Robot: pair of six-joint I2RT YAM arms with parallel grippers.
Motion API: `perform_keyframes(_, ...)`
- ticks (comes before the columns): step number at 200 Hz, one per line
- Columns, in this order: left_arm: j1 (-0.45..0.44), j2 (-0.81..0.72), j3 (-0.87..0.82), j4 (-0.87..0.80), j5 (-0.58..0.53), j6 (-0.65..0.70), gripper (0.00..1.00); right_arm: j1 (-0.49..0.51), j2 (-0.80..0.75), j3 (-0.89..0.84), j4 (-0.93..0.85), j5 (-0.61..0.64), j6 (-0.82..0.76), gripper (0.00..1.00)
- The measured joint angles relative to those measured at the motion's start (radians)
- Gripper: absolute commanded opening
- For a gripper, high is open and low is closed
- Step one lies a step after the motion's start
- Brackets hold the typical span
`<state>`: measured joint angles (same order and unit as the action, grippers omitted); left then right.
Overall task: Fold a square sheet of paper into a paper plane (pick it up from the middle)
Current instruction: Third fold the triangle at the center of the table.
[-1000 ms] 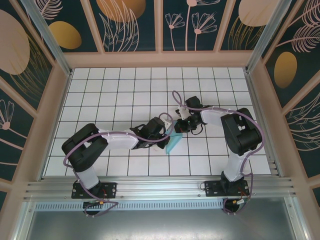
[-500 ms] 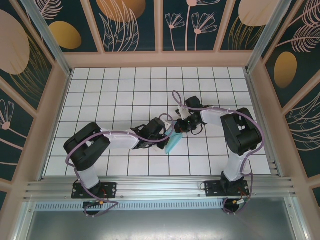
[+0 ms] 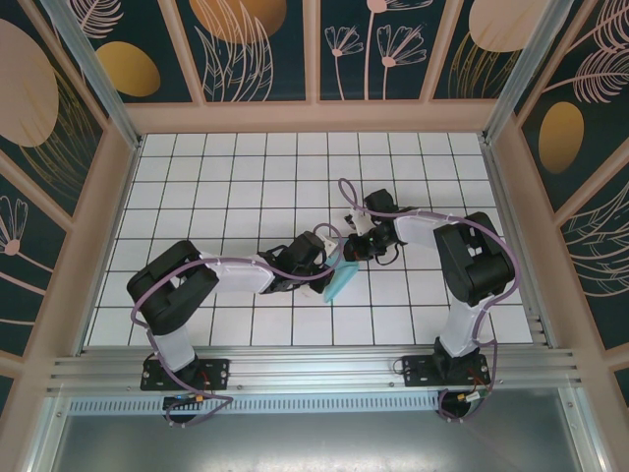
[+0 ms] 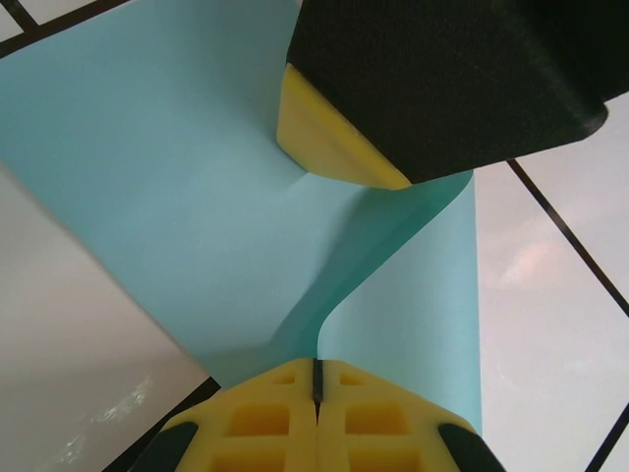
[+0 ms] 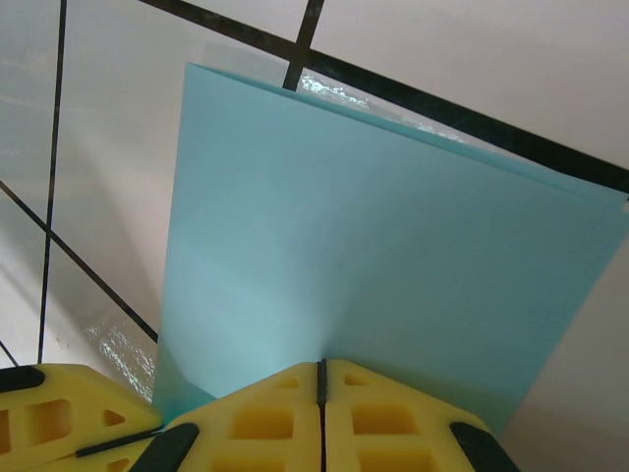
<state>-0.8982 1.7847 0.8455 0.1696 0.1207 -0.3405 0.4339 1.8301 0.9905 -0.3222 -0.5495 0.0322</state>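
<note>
Cyan square sheet of paper [image 3: 341, 281] | unmoved | both jaws still shut

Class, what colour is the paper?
The paper is light blue, clearest in the right wrist view.

Lab robot cell, gridded table [image 3: 197, 177], patterned walls [image 3: 265, 49]
</note>
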Motion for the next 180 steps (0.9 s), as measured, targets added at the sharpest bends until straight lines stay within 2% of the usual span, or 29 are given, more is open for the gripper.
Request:
perform_keyframes(120, 0.000, 0.008, -0.010, 0.007, -0.023, -0.020, 0.02, 0.000, 0.000, 0.000, 0.000, 0.000, 0.001, 0.08)
perform_keyframes(180, 0.001, 0.008, -0.019, 0.023, 0.037, -0.065, 0.03, 0.000, 0.000, 0.000, 0.000, 0.000, 0.001, 0.08)
